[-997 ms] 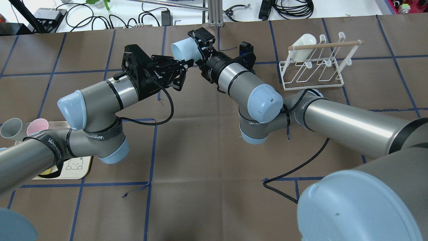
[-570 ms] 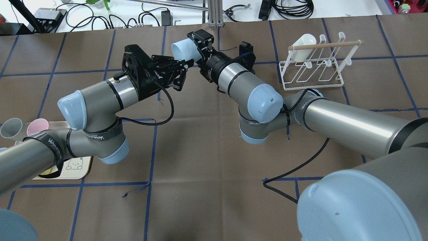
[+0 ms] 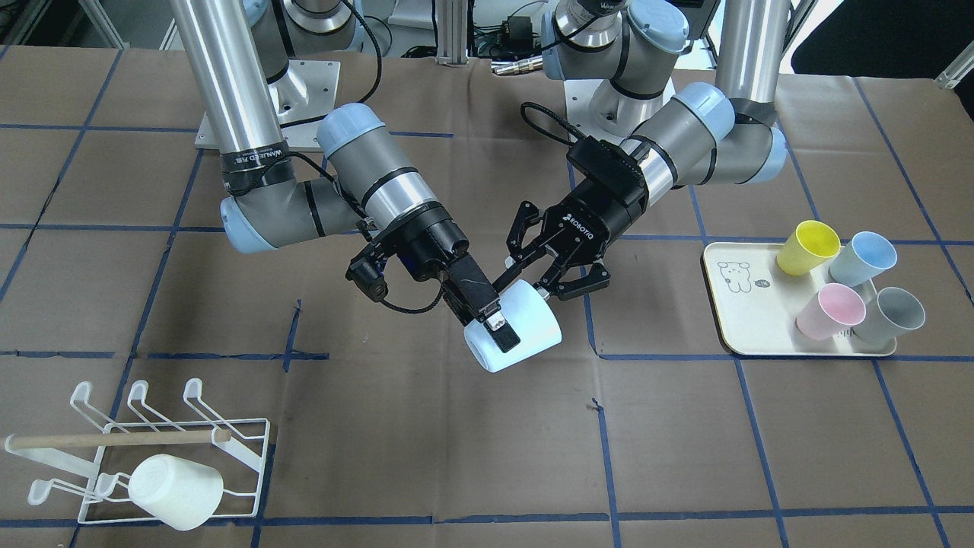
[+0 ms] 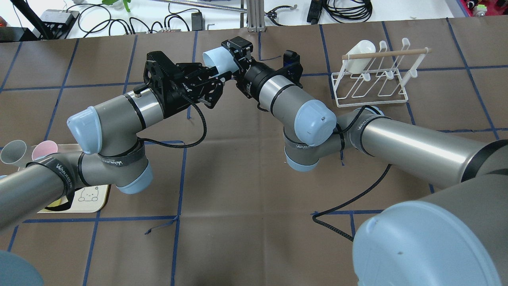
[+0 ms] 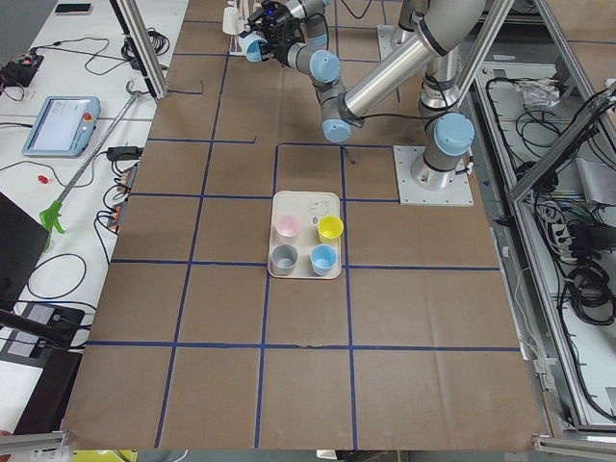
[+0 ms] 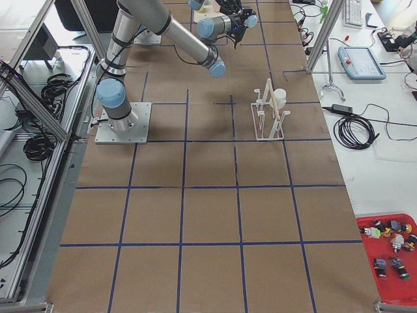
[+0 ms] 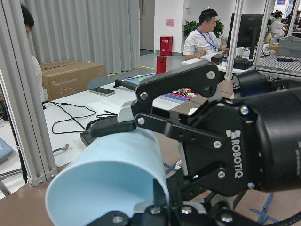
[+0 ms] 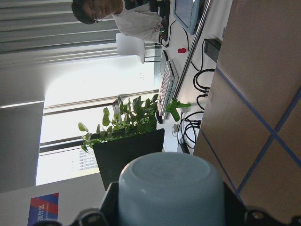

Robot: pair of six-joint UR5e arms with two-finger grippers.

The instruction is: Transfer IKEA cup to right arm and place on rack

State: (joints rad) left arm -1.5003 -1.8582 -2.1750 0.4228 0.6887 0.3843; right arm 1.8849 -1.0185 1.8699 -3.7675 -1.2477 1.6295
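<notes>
The light blue IKEA cup [image 3: 525, 335] hangs on its side above the table's middle, between both grippers. It also shows in the overhead view [image 4: 216, 58]. My right gripper [image 3: 498, 335], with short chunky fingers, is shut on the cup near its base; one finger lies on the outer wall and the other is hidden. My left gripper [image 3: 525, 278], with long spindly fingers, is shut on the cup's rim end. The left wrist view shows its fingers pinching the rim. The white wire rack [image 3: 251, 457] stands apart on my right.
A white cup [image 3: 175, 491] hangs on the rack under its wooden dowel [image 3: 114, 440]. A cream tray [image 3: 738, 304] on my left holds yellow [image 3: 808, 247], blue [image 3: 864, 257], pink [image 3: 831, 310] and grey [image 3: 890, 313] cups. A black cable [image 4: 349, 198] trails across the table.
The right gripper has closed on the cup. The left arm and the cup have barely moved. Otherwise nothing has moved.
</notes>
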